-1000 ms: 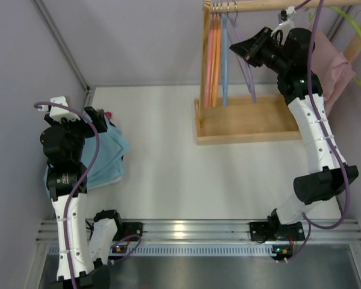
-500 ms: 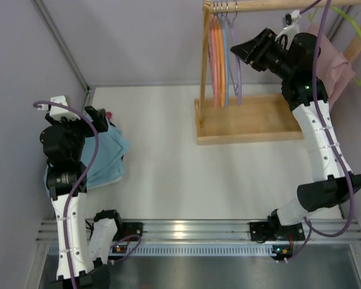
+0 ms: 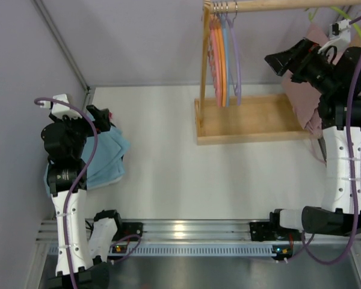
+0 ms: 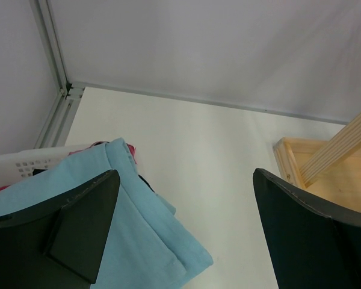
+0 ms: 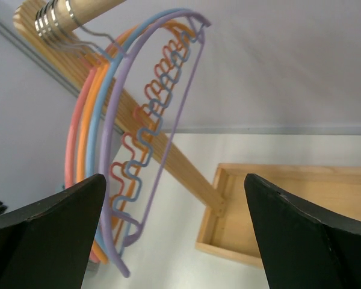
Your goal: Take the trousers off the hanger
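Pink trousers hang at the far right of the wooden rack, mostly hidden behind my right arm. A thin bit of their green hanger shows above. My right gripper is open and empty in the air, right of the empty hangers. In the right wrist view its fingers frame the purple hanger hanging free on the rod. My left gripper is open over folded light blue trousers, touching nothing.
The rack's wooden base tray lies under the rod, with a slanted wooden post. A white basket at the far left holds the blue cloth and something red. Grey walls close in the back and left.
The right gripper has opened and let go of the purple hanger, then swung right towards the pink trousers. The purple hanger has swung back against the other hangers. The left arm is unmoved.
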`<move>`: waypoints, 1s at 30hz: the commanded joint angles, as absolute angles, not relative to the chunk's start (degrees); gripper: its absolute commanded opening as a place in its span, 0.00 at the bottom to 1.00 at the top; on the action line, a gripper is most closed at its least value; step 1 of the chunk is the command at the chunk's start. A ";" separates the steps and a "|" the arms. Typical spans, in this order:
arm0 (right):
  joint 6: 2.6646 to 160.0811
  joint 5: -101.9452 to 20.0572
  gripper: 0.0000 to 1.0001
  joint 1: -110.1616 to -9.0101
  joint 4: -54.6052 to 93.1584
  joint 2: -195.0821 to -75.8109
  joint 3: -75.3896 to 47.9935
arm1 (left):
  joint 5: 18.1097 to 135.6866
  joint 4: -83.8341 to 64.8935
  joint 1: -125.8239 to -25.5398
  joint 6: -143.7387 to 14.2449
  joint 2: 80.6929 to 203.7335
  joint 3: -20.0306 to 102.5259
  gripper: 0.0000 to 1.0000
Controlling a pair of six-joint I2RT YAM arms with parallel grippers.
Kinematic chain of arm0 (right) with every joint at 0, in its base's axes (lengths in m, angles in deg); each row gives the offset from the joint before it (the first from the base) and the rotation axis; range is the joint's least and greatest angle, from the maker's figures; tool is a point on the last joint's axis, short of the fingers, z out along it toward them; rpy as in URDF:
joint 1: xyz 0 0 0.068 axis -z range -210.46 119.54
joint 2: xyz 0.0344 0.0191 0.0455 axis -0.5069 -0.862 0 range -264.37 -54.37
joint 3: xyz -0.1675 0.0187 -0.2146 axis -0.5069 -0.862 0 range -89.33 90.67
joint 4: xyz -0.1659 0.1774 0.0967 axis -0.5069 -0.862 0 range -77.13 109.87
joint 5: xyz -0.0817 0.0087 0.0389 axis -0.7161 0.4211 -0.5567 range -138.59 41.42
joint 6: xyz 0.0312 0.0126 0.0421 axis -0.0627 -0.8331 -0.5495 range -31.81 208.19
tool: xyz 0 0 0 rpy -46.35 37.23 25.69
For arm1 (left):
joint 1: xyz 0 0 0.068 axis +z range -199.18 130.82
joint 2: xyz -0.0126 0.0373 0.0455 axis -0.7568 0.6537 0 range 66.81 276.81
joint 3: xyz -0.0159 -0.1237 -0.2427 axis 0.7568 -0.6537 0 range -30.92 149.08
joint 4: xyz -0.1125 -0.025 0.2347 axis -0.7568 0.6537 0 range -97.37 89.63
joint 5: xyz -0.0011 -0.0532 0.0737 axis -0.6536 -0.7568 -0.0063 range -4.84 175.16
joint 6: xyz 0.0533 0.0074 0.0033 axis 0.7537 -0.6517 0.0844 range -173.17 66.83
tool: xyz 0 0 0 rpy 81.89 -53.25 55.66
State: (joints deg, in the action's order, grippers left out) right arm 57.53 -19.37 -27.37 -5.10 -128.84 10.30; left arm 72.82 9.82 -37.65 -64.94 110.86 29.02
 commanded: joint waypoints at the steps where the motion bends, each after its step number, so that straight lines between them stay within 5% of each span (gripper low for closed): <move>1: 67.87 -11.61 0.99 -20.37 -10.35 -128.45 15.86 | 69.35 8.02 -37.84 -66.00 111.28 31.13 0.99; 5: 74.29 -11.14 0.99 -12.72 -17.04 -130.56 22.46 | 67.67 8.10 -37.85 -66.44 111.72 31.39 0.99; 18: 65.42 0.63 0.99 17.25 -0.17 -137.68 29.13 | 65.56 8.10 -38.02 -66.79 110.93 31.57 0.99; 30: 58.13 3.09 0.99 16.04 2.82 -149.90 35.20 | 66.44 8.19 -37.93 -67.76 110.49 31.31 0.99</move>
State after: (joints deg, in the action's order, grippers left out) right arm 61.27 1.08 17.07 -1.23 -148.62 31.92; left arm 66.57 9.85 -37.83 -66.86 111.52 29.11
